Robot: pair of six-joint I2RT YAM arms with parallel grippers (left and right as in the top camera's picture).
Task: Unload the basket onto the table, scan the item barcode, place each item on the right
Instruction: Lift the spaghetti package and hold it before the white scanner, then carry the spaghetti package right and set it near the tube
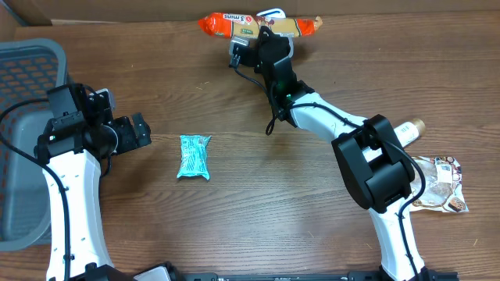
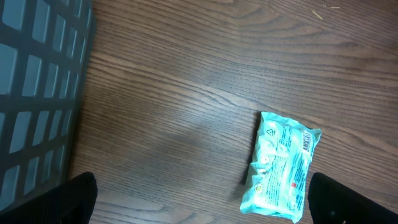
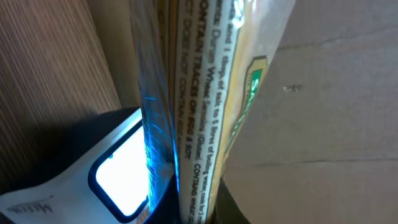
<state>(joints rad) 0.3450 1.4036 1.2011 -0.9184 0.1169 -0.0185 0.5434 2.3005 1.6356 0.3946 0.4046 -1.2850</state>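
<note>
Overhead: R gripper (image 1: 269,31) on orange pkt (image 1: 223,25)

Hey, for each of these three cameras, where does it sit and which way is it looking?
Overhead: fixed above the table, looking down; both arms show, left gripper open, right gripper shut on the pasta packet.
Left wrist: on the left arm, facing down at the teal packet and basket; its dark fingertips fill the bottom corners.
Right wrist: close against the pasta packet, lit scanner beside it; its own fingers hard to make out.
Shared: overhead and left wrist both show the teal packet and basket.
</note>
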